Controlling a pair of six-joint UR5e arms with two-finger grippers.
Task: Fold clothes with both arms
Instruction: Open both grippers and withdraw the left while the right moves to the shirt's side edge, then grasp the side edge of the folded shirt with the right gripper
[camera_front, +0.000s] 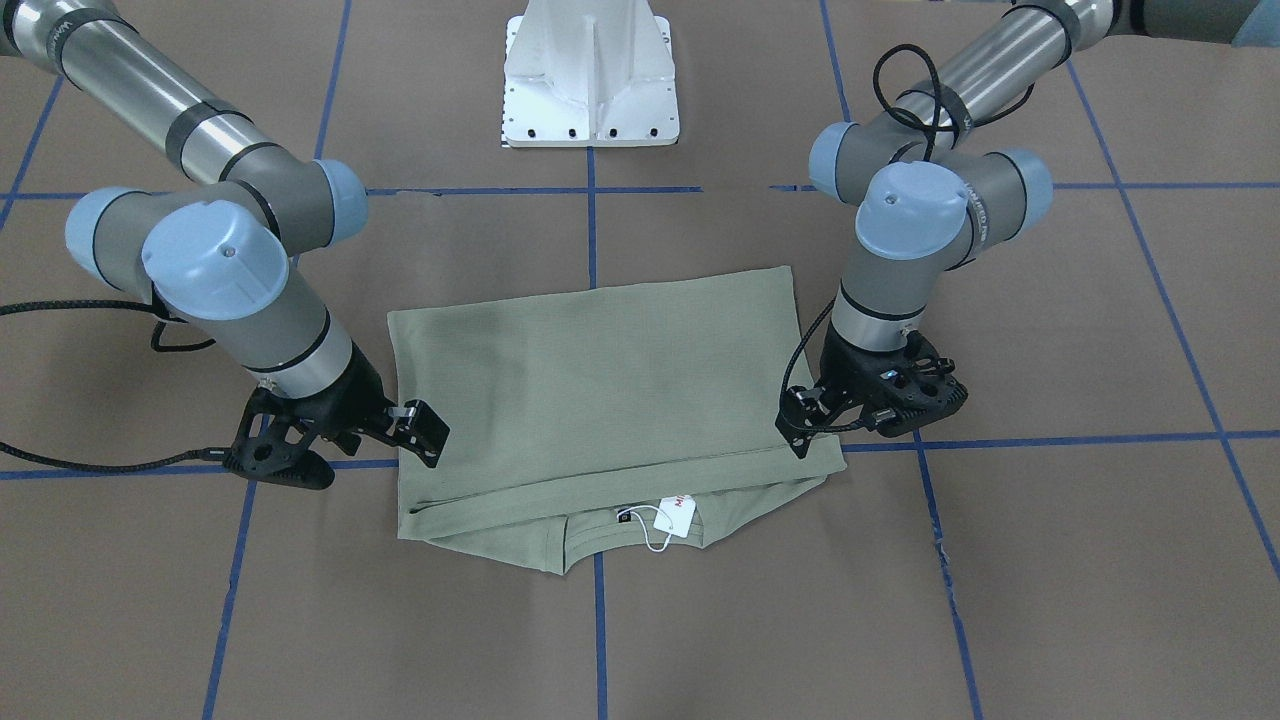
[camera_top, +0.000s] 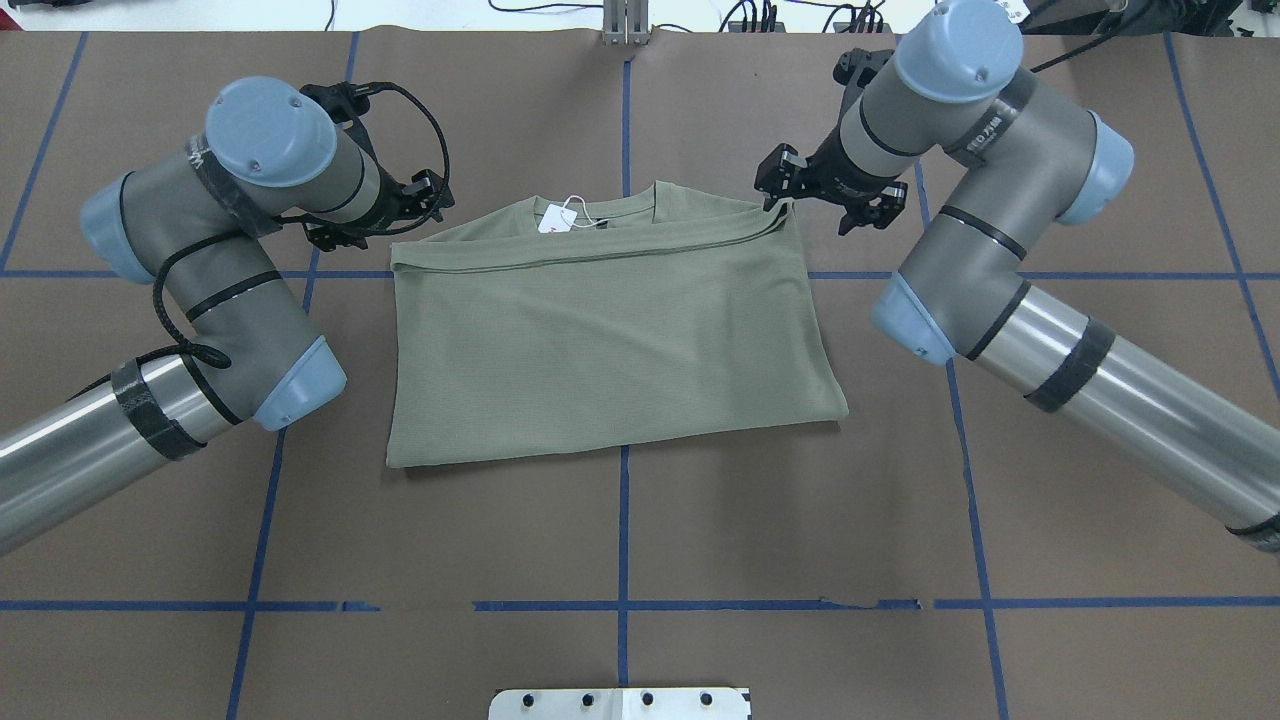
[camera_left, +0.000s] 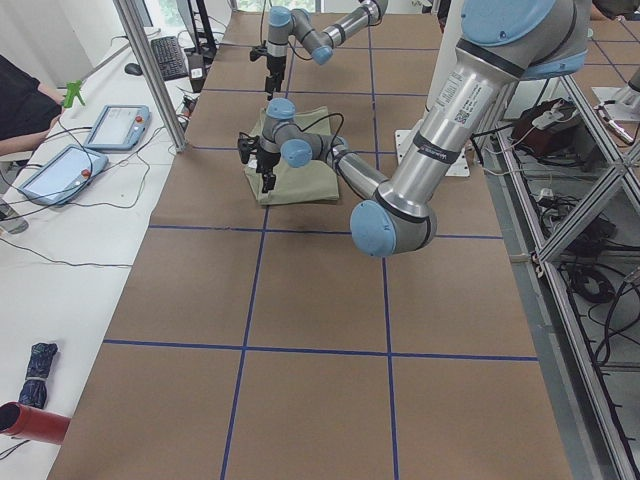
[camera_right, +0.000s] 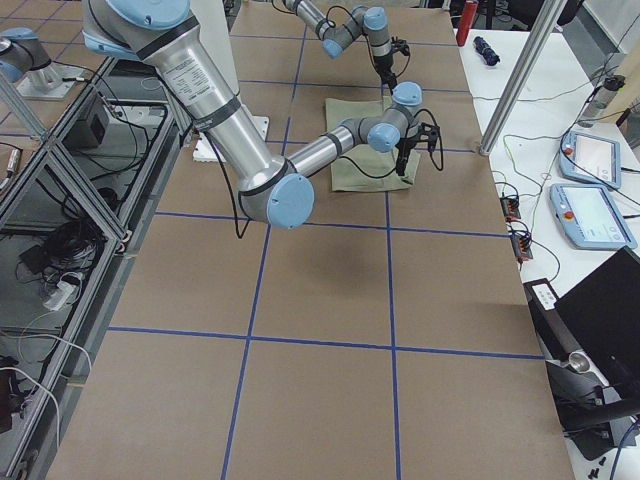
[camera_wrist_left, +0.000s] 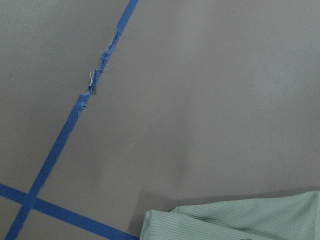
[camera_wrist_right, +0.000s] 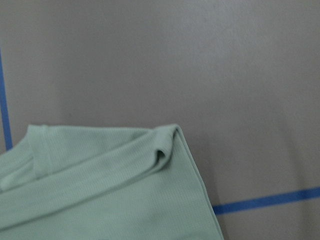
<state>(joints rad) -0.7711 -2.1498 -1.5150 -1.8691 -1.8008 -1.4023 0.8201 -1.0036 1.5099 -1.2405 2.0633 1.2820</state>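
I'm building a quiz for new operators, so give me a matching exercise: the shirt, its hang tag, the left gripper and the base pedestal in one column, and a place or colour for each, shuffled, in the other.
Column one
1. shirt
2. hang tag
3. left gripper
4. base pedestal

Column two
A. white card with red lettering
B. white metal, on the robot's side of the table
C. sage green, folded flat
D. black, at the shirt's corner on the overhead view's left

Pairs: 1-C, 2-A, 3-D, 4-B
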